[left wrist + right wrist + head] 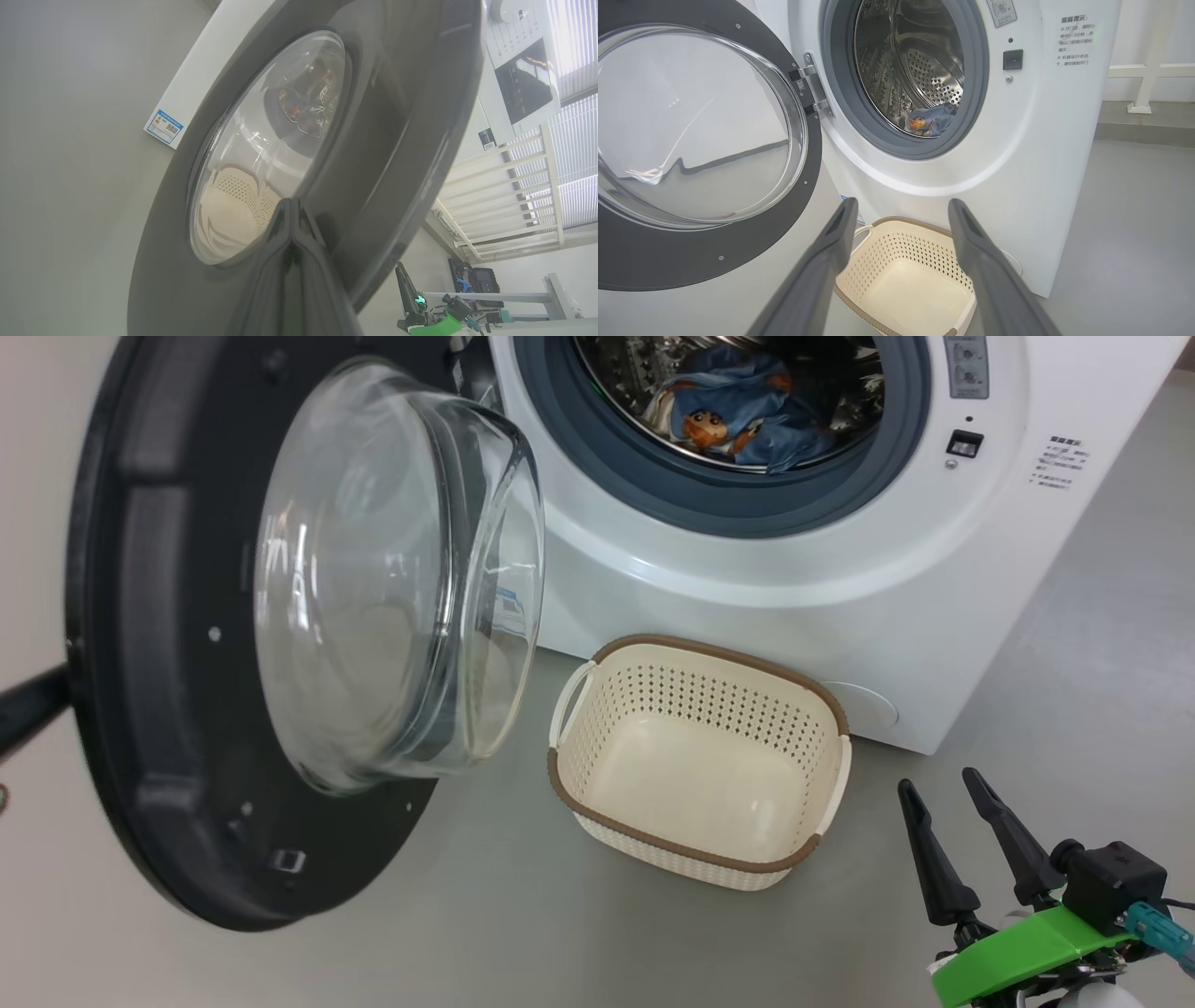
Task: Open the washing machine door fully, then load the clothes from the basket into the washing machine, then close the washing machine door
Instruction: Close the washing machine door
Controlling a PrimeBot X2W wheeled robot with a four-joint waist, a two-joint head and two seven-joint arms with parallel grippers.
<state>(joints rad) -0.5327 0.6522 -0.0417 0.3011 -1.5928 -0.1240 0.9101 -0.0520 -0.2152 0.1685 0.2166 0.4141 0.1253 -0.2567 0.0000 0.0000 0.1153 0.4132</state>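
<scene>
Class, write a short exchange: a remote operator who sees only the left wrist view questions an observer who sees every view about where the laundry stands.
Operator: The door glass warps everything here. Is there anything in the basket?
Observer: No, the basket is empty.
Operator: Where are the clothes, then?
Observer: The clothes lie in a heap inside the drum of the washing machine.

The right gripper (937, 781) has two long, matte black fingers (934, 859) that taper to blunt points. Just behind them sits a bright green plastic bracket (1018, 954), then a boxy black housing (1116, 882) with a teal connector (1156, 926) beside it. The left gripper (292, 203) is the same slender shape, in smooth dark grey.
</scene>
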